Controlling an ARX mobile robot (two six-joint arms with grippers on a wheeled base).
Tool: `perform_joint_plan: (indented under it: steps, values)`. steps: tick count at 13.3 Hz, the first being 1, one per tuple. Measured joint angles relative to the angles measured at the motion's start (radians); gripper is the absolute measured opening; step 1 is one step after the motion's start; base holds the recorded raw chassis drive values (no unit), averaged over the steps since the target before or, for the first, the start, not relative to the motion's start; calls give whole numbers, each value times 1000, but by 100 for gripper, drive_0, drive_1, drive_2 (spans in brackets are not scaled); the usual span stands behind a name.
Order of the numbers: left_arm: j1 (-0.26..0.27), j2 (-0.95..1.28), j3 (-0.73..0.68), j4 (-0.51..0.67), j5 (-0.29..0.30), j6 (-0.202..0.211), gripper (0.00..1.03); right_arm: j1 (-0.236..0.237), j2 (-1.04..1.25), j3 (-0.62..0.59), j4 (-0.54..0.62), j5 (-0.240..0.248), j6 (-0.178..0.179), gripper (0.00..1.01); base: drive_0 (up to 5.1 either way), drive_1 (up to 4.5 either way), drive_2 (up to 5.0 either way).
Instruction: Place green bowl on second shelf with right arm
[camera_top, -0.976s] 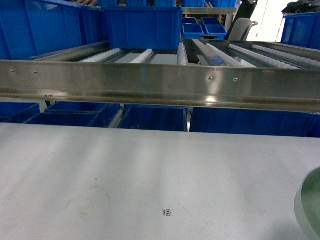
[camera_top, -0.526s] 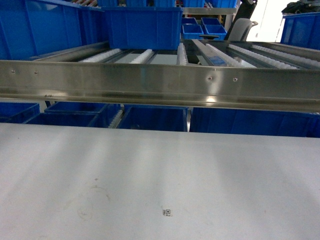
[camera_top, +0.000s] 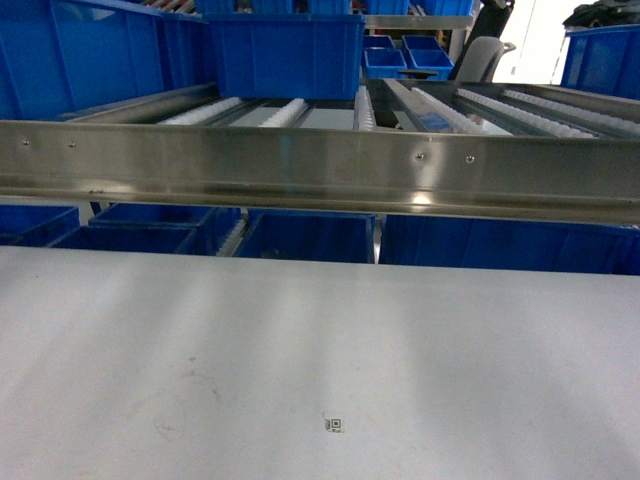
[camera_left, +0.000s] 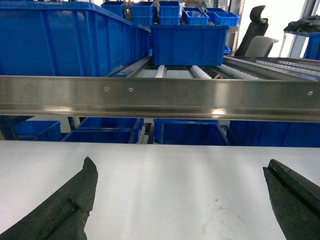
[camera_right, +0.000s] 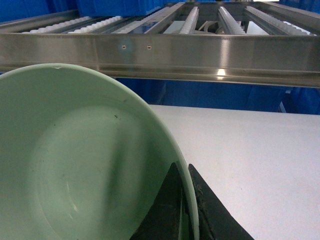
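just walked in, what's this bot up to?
The right gripper holds the green bowl by its rim, jaws shut across the wall. The bowl is in front of the steel rack, not yet on the second shelf, whose roller rails lie just beyond the front rail. The left gripper is over the white table, jaws open and empty. Neither arm nor the bowl shows in the head view.

The left gripper (camera_left: 180, 200) hangs low over the near side with its two dark fingers (camera_left: 70, 205) spread wide apart — nothing between them. The right gripper (camera_right: 185, 210) is pinched onto the rim of the green bowl (camera_right: 75, 160), one finger inside the wall, one outside. Neither arm appears in the head view.
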Motion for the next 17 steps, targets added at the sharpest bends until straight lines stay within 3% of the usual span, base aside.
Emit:
perform_joint_plan:
  steps: [3, 17]
  values:
    - [0, 0, 0, 0, 0, 0, 98, -1, 0, 0, 1, 0, 1, 2, 0, 0, 0]
    - [0, 0, 0, 0, 0, 0, 98, -1, 0, -1, 0, 2, 4, 2, -483, 158, 333]
